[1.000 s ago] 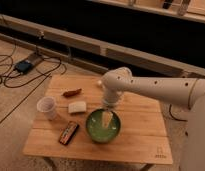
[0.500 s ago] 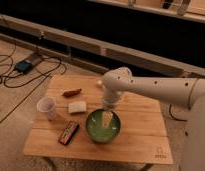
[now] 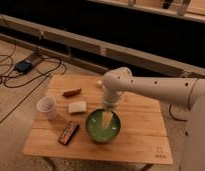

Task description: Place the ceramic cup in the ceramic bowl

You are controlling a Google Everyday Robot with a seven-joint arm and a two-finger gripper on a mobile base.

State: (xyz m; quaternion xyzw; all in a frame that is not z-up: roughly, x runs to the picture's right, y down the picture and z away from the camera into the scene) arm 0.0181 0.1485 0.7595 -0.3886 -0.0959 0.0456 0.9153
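The ceramic cup [image 3: 47, 107] is small, white and round. It stands upright on the left part of the wooden table [image 3: 141, 135]. The ceramic bowl [image 3: 102, 127] is wide and green and sits at the front middle of the table. My gripper [image 3: 107, 118] hangs from the white arm [image 3: 156, 90] that reaches in from the right. It points down over the bowl's inside, well to the right of the cup and apart from it. Nothing shows in the gripper.
A flat white block [image 3: 77, 107] lies between cup and bowl. A reddish-brown item [image 3: 72, 92] lies behind it. A dark snack bar [image 3: 69, 132] lies near the front left edge. Cables and a box [image 3: 23, 66] are on the floor to the left.
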